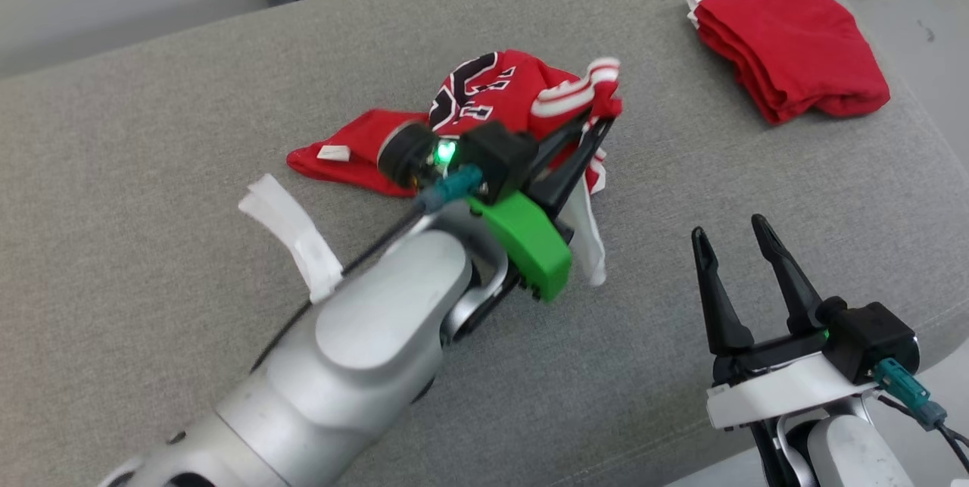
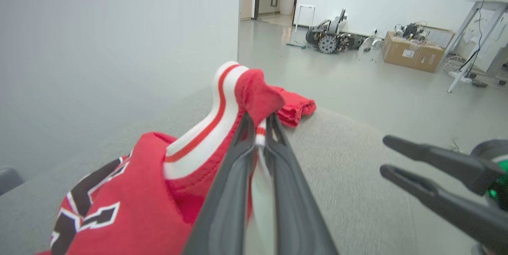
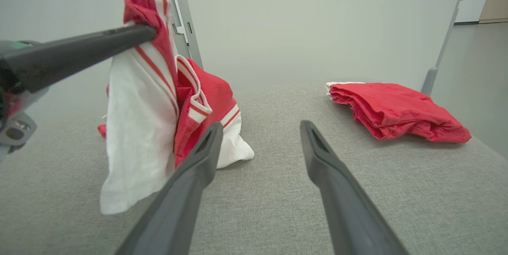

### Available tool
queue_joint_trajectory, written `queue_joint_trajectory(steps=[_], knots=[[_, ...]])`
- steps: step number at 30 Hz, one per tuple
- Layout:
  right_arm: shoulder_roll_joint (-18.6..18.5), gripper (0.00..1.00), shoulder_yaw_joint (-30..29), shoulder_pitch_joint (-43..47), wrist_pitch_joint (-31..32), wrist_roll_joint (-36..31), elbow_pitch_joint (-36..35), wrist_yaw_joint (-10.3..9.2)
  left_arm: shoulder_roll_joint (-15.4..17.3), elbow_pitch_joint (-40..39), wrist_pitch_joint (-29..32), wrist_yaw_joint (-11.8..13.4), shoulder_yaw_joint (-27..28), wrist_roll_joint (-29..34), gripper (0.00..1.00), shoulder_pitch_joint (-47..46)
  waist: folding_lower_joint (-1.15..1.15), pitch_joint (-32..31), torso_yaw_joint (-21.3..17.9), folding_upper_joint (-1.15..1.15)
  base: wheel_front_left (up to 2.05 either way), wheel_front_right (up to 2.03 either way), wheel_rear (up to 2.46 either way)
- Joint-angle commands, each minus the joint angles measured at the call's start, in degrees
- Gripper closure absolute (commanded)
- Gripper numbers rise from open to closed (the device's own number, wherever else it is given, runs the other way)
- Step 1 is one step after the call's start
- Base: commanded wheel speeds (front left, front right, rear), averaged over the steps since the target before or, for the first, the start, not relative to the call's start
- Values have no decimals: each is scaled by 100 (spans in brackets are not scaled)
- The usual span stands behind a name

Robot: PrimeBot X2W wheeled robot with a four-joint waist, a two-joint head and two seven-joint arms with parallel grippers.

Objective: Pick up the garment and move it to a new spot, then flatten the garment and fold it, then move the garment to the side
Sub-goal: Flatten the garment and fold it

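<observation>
Left forearm (image 1: 363,335) close in; left gripper (image 1: 596,123) pinches the striped hem of the crumpled red garment (image 1: 492,89) on the grey cushion (image 1: 189,131), probably to lift it clear. Right gripper (image 1: 730,233) spread, empty, near the cloth, likely waiting for a second corner.

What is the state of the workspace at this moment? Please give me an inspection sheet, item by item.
Surface: grey cloth surface, flat.
Job's things: red jersey, crumpled; its striped edge is held up, the rest lies on the surface.
Clutter: folded red garment at the far right; white strip by the left forearm.
Grippers: left gripper, fingers shut on the jersey's edge; right gripper open, holding nothing, apart from the jersey.
Cables: dark cable along the left forearm to a teal plug.
Surroundings: wheeled machine and cardboard box on the floor beyond.
</observation>
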Motion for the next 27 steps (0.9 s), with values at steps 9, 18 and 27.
queue_joint_trajectory(steps=[9, 18, 27], knots=[[55, 0, 96, 282, -15, 68, 138, -1, 15, 33, 254, 48, 588, -1070, 100, -2383, 0, -799, -631, 0, 0, 0, 0], [116, 0, -102, 548, -15, 61, 102, 0, 56, 1222, -252, 286, 799, -1570, 100, -2434, 0, -874, -482, 0, 0, 0, 0], [50, 0, -485, 732, -15, -2, -18, 0, 775, 547, -348, 517, 1563, -1711, 100, 277, 0, -756, 255, 0, 0, 0, 0]])
